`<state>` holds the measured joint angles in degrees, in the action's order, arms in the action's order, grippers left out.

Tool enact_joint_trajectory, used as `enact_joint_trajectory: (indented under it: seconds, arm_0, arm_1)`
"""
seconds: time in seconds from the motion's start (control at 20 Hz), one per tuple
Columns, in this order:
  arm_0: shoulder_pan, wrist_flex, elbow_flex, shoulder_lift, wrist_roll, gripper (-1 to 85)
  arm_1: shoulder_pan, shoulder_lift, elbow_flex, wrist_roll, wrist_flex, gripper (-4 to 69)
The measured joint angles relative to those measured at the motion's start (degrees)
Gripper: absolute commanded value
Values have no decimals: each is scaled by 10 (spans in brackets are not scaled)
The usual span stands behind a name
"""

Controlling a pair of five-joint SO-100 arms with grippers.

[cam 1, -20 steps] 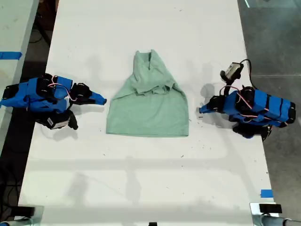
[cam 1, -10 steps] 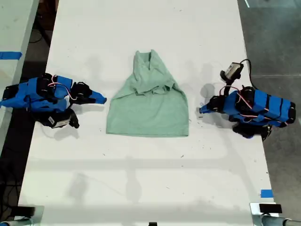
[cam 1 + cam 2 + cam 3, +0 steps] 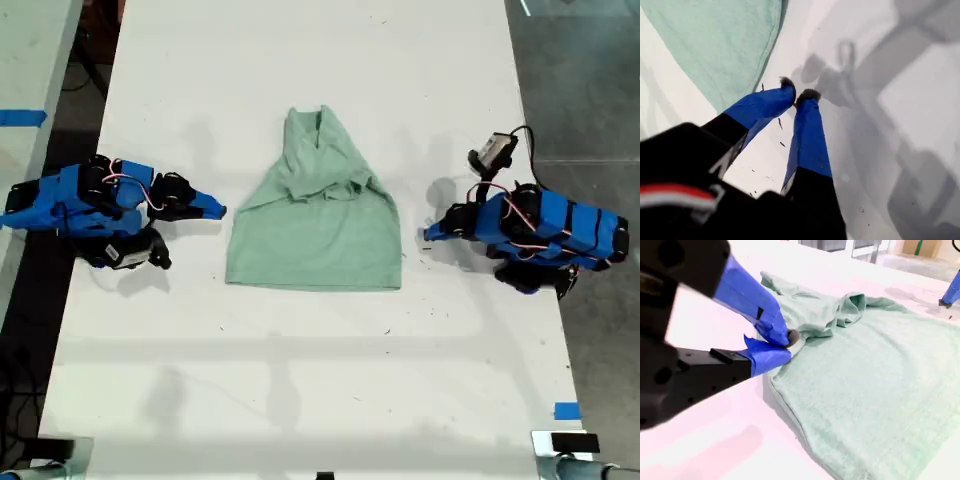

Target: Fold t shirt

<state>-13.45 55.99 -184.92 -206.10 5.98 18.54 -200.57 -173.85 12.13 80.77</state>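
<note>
1. Only the arm on the exterior view's left had moved since the earlier frames: the camera module (image 3: 127,256) slung beside it had crept a little closer to the t shirt (image 3: 320,230), and the arm's body had settled slightly.
2. My second end effector (image 3: 218,211), at the tip of that arm, sat just beside the t shirt's edge, about level with the bunched sleeves. Its jaws were closed, and in the exterior view a strip of bare table (image 3: 300,380) showed between its tip and the cloth, so it appeared to hold nothing.
3. The t shirt itself had not shifted. It lay flat on the table between the two arms, sleeves drawn inward over the chest, collar end narrowed, hem straight and wide.
4. My first end effector (image 3: 428,235), on the t shirt's other side, was unchanged. It rested near the hem-side corner, apart from the cloth, its fingertips (image 3: 809,95) pressed nearly together around nothing.
5. Judged from this, the sleeve folds looked done and both arms seemed to be between grasps. The small shift at the second arm read as a readjustment, not a new fold, and the fold of collar toward hem, or hem toward collar, seemed not yet made.
</note>
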Motion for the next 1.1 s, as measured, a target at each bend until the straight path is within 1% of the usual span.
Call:
enact_joint_trajectory:
  seconds: [0.15,0.25,0.9,1.1]
  arm_0:
    - [-11,9,0,0,7,30]
    - [-22,15,0,0,7,0]
    - [-28,16,0,0,5,0]
    - [-13,21,0,0,5,0]
  arm_1:
    - [0,0,0,0,0,40]
    - [0,0,0,0,0,40]
    - [0,0,0,0,0,40]
    - [0,0,0,0,0,40]
